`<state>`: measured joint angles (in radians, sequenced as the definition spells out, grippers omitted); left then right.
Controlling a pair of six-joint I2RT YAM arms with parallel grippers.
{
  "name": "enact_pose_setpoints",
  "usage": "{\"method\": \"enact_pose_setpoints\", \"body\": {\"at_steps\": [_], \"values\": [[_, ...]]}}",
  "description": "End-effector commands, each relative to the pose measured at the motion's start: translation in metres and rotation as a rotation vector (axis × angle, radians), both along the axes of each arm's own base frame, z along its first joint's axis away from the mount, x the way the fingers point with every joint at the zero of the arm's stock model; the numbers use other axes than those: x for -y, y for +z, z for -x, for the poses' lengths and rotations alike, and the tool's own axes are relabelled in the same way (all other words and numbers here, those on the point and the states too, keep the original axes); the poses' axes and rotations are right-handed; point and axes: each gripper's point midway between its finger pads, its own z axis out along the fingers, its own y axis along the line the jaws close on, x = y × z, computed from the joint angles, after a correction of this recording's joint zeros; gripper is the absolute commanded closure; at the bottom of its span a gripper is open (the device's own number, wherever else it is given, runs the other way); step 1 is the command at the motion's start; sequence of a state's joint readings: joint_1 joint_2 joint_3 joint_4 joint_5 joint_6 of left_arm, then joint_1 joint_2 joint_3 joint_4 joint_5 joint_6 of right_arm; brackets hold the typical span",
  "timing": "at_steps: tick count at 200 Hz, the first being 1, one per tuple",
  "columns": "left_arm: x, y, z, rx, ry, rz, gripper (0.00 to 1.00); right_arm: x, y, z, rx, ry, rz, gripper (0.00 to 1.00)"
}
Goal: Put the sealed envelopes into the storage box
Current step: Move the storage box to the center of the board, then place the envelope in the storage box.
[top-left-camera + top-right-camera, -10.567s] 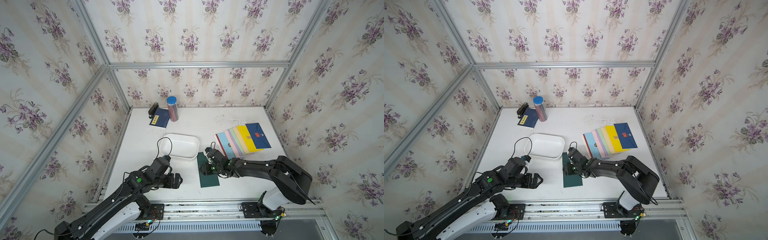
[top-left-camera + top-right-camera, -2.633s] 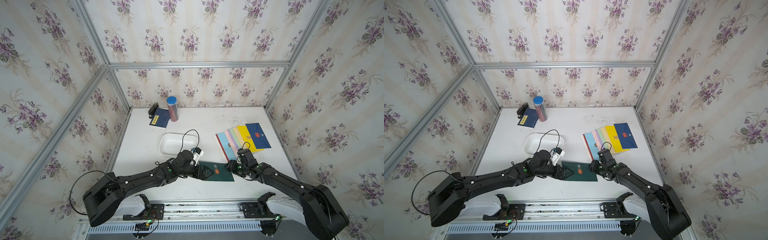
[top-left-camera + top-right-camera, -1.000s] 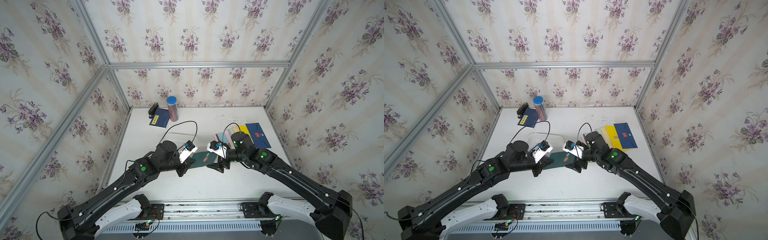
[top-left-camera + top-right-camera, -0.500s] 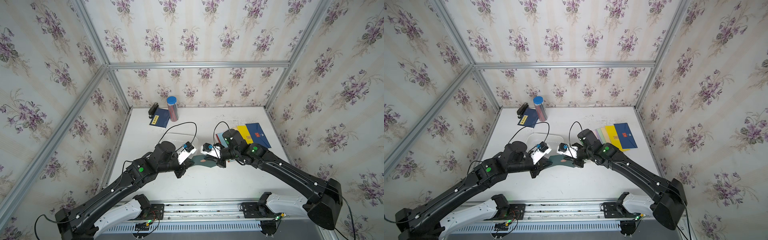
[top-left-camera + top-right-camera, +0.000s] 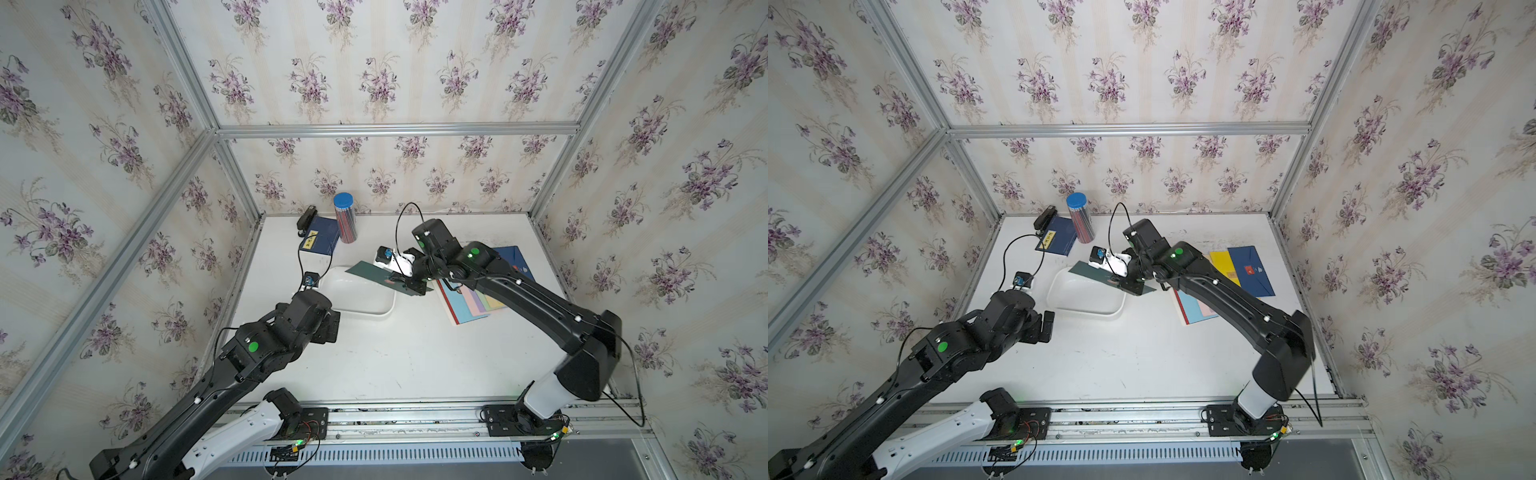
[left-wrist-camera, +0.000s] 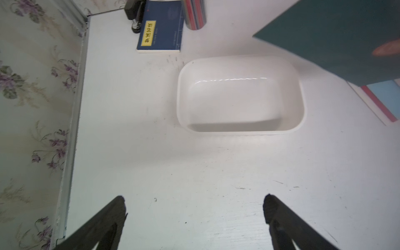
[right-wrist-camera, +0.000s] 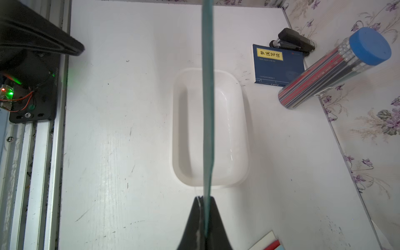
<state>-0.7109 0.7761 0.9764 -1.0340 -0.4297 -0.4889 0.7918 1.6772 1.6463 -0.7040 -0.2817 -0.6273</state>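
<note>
— Where do we have the green envelope?
— Our right pincer is clamped on its edge; we hold it tilted over the upper-right rim of the storage box, mid-frame in both top views.
— And our left pincer?
— Its jaws stand wide apart, empty, above the surface at the box's lower left.
— The other sealed envelopes?
— Fanned on the surface, just right of the box.

Enclosure: wallpapered walls, cream stripes with purple flower sprigs, framed in aluminium extrusion. White desk was scuffed and pen-marked just ahead of the left claw. Mounting rail ran well behind it. Lighting was even and diffuse.
</note>
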Motion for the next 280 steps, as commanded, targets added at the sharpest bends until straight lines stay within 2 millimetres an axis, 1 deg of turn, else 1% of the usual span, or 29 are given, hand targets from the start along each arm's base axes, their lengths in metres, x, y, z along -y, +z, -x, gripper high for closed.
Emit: {"method": "enact_pose_setpoints", "body": {"at_steps": [1,26,36,48,60,77,101,116,131,146,164,175,194,208,224,257,280], "values": [[-0.026,0.008,0.003,0.090,0.111,-0.008,0.00,-0.009,-0.008,-0.011,-0.067,-0.039,0.058,1.00],[-0.030,0.013,0.003,0.192,0.113,0.050,0.00,-0.041,-0.008,-0.031,-0.139,-0.067,0.010,1.00],[-0.029,0.014,0.004,0.223,0.099,0.071,0.00,-0.055,-0.011,-0.033,-0.162,-0.058,-0.011,1.00],[-0.031,0.016,0.006,0.248,0.095,0.092,0.00,-0.069,-0.022,-0.032,-0.178,-0.034,-0.004,1.00],[-0.031,0.018,0.007,0.257,0.091,0.101,0.00,-0.079,-0.037,-0.031,-0.193,-0.021,0.025,1.00],[-0.029,0.016,0.007,0.252,0.081,0.105,0.00,-0.085,-0.056,-0.029,-0.233,-0.011,0.064,1.00],[-0.025,0.014,0.006,0.223,0.069,0.094,0.00,-0.076,-0.076,-0.025,-0.250,-0.019,0.127,1.00],[-0.024,0.012,0.005,0.207,0.067,0.082,0.00,-0.063,-0.091,-0.020,-0.253,-0.015,0.189,1.00],[-0.024,0.012,0.005,0.204,0.068,0.083,0.00,-0.046,-0.102,-0.016,-0.235,-0.024,0.250,1.00],[-0.022,0.013,0.006,0.210,0.059,0.097,0.00,-0.033,-0.107,-0.009,-0.220,-0.015,0.287,1.00],[-0.020,0.013,0.006,0.217,0.047,0.108,0.00,-0.025,-0.107,-0.006,-0.195,-0.002,0.301,1.00],[-0.020,0.013,0.006,0.218,0.048,0.108,0.00,-0.024,-0.106,-0.008,-0.181,-0.004,0.305,1.00],[-0.020,0.013,0.006,0.215,0.045,0.108,0.00,-0.024,-0.110,-0.009,-0.173,0.007,0.325,1.00],[-0.019,0.012,0.006,0.211,0.043,0.107,0.00,-0.021,-0.120,-0.010,-0.155,0.016,0.372,1.00],[-0.019,0.012,0.005,0.212,0.042,0.107,0.00,-0.022,-0.130,-0.007,-0.129,0.041,0.426,1.00],[-0.018,0.011,0.005,0.210,0.040,0.106,0.00,-0.033,-0.139,-0.003,-0.113,0.074,0.455,1.00],[-0.018,0.011,0.005,0.207,0.039,0.106,0.00,-0.038,-0.146,-0.002,-0.111,0.090,0.469,1.00]]}}
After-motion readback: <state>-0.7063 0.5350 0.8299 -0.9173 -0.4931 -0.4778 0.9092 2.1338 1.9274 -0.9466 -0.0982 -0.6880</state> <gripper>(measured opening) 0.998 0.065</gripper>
